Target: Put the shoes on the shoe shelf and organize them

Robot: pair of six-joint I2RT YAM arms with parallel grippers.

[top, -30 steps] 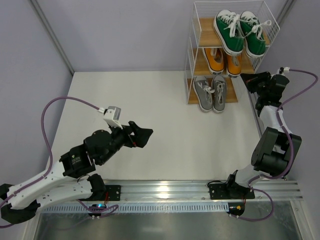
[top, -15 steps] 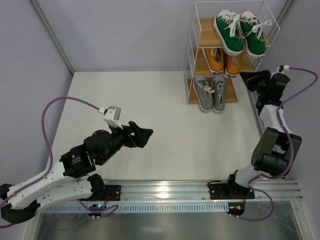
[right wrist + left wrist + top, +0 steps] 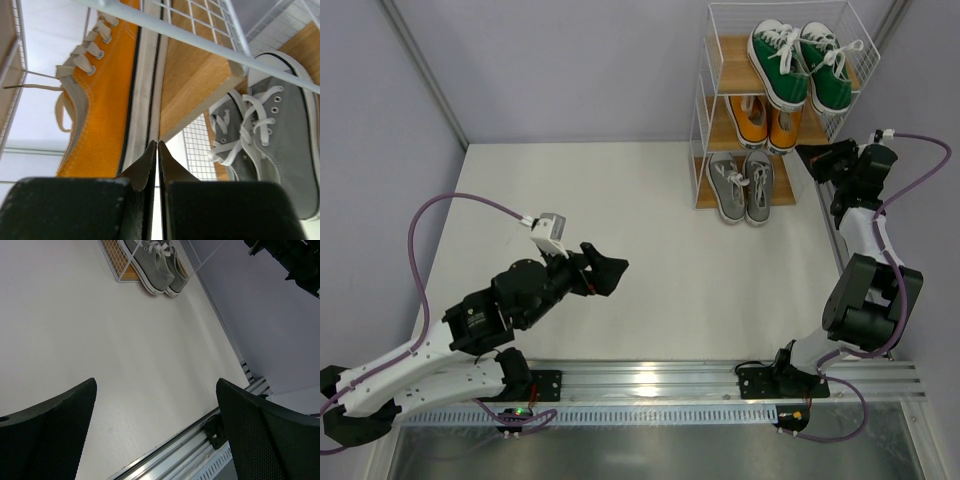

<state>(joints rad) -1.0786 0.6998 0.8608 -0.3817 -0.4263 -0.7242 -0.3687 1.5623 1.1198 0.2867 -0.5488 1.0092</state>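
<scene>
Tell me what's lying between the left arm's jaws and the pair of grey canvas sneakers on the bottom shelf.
Nothing but bare white tabletop separates the left jaws from the grey canvas sneakers; the top external and left wrist views both show it.

The light was bright, soft and even from overhead, so the table (image 3: 620,200) carried only faint shadows and no glare. My right wrist view was crisp on the orange shoe (image 3: 95,115), while my right fingers (image 3: 75,205) sat dark and blurred at the bottom; my left fingers (image 3: 45,430) looked equally soft and dim.
</scene>
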